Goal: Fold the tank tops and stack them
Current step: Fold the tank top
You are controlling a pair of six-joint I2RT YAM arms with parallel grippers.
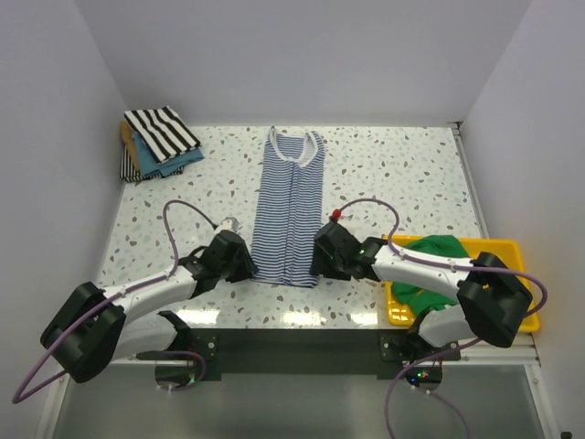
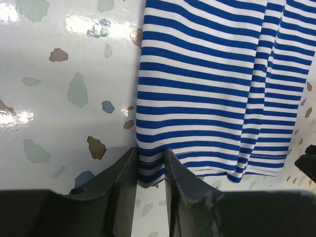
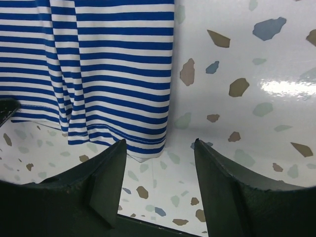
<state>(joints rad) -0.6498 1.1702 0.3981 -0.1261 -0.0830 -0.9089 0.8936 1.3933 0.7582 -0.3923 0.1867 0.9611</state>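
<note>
A blue-and-white striped tank top (image 1: 289, 206) lies flat and lengthwise in the middle of the table, neckline at the far end. My left gripper (image 1: 249, 265) sits at its near left hem corner. In the left wrist view the jaws (image 2: 150, 158) are narrow, with that corner of the striped cloth (image 2: 207, 74) lying in the small gap between them. My right gripper (image 1: 317, 261) is at the near right hem corner. It stands wide open (image 3: 160, 145), the corner of the cloth (image 3: 98, 59) just inside its left finger. A green tank top (image 1: 437, 256) lies bunched in the tray.
A yellow plastic tray (image 1: 512, 249) stands at the near right edge, beside the right arm. At the far left corner is a folded stack topped by a black-and-white striped top (image 1: 161, 131), with teal cloth (image 1: 155, 163) and tan cloth (image 1: 126, 137) under it. White walls surround the table.
</note>
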